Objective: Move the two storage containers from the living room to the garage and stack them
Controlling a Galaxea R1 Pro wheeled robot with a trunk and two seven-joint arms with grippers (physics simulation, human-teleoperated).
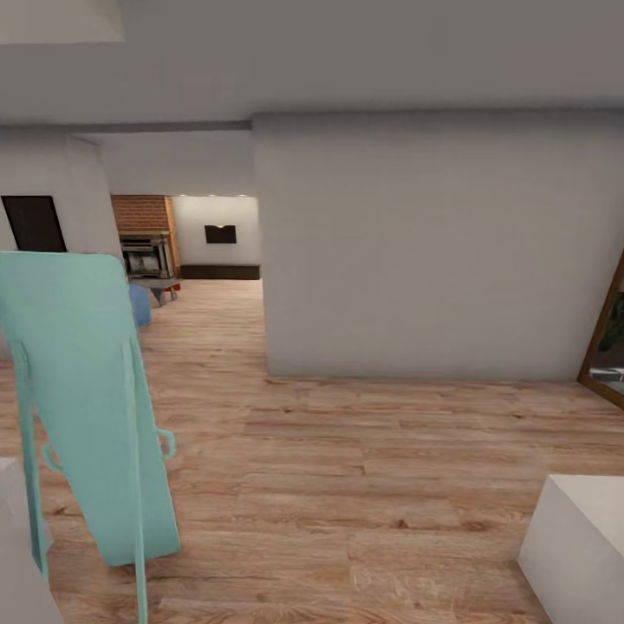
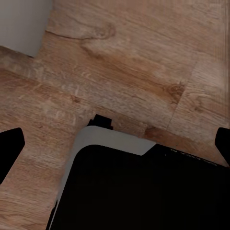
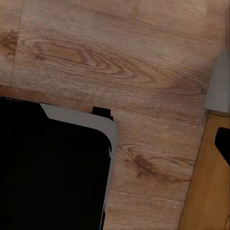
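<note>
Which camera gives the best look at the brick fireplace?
The head view: the brick fireplace stands far off through the doorway, past the light wood floor. Both wrist views look down at floor planks and the robot's dark base, not the fireplace.

No readable text, labels, brand names, numbers or signs on the walls, the wood plank floor (image 1: 364, 485), the brick fireplace (image 1: 143, 234), or the robot's body

Domestic interior, a home. Light wood plank floor (image 1: 364, 468) runs throughout between plain white walls (image 1: 433, 251). A brick fireplace (image 1: 146, 247) stands in the far room, and a wood-framed glass door (image 1: 607, 338) sits at the right edge.
</note>
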